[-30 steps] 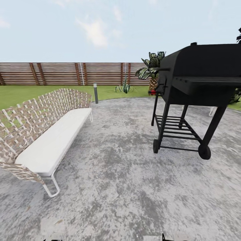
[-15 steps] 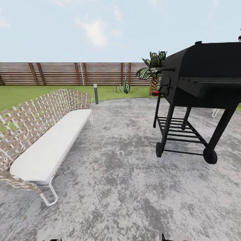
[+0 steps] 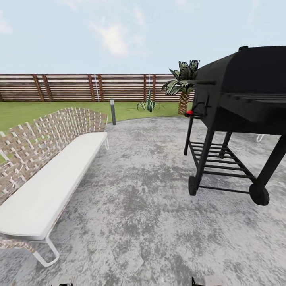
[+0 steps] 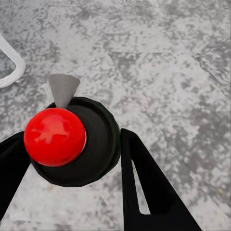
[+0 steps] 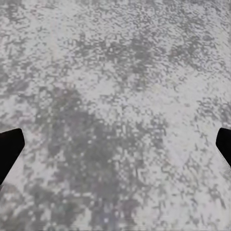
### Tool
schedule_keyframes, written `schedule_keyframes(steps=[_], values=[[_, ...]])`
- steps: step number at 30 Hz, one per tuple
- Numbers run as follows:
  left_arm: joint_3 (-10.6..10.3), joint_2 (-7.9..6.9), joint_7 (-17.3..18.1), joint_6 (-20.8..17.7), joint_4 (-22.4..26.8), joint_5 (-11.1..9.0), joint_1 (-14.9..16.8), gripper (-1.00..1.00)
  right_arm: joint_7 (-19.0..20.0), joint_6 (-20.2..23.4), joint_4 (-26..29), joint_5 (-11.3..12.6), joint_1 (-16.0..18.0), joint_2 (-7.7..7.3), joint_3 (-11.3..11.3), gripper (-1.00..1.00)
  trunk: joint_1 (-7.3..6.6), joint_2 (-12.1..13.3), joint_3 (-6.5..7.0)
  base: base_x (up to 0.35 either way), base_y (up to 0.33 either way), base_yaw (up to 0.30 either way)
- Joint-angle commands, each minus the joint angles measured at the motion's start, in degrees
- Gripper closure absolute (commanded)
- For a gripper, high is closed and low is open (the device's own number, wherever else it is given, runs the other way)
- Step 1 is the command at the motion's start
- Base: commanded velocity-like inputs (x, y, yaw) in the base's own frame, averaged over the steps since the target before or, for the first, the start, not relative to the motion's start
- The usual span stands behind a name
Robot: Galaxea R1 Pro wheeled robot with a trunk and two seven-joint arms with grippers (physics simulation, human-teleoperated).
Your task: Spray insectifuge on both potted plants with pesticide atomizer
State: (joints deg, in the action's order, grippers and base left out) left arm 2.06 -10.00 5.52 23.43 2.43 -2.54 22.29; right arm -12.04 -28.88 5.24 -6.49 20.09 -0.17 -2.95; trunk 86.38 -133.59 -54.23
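- Already the left gripper has the pesticide atomizer between its two dark fingers, which sit close against the round black body on either side; the red ball cap and a small grey nozzle face the left wrist camera, with mottled paving beneath.
- Judging from that, the pick-up part of the task looks done, and the atomizer travels with the left arm over the patio.
- The right gripper is spread wide and carries nothing: just two dark fingertips at opposite sides of the right wrist view, bare grey paving between them.
- From the head view, a wicker bench with a white cushion runs along the patio's left edge, and a black barbecue grill on wheels stands toward its right edge, something red by its left side.
- Beyond the patio's far edge lie the lawn, a short dark lamp post, a spiky striped agave, a palm with a scaly trunk, and the slatted wooden fence.
- Neither low grey-potted plant is anywhere among these, so I judge the spraying has not begun; what is left is finding both pots, getting near, and covering each fully.
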Motion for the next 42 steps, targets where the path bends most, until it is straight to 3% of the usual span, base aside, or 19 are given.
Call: schedule_keyframes(steps=[1, 42], values=[[0.2, -0.01, 0.5, 0.1, -0.1, -0.3, 0.0, 1.00, -0.3, -0.1, -0.1, -0.6, 0.0, 0.01, -0.3, -1.00, 0.02, 0.0, -0.05, 0.343, 0.000, 0.000], [0.2, -0.10, 0.5, 0.1, -0.1, -0.6, 0.0, 1.00, -0.5, -0.1, -0.1, -0.5, 0.0, -0.01, -0.3, -1.00, 0.02, 0.0, -0.05, 0.344, 0.011, 0.000]])
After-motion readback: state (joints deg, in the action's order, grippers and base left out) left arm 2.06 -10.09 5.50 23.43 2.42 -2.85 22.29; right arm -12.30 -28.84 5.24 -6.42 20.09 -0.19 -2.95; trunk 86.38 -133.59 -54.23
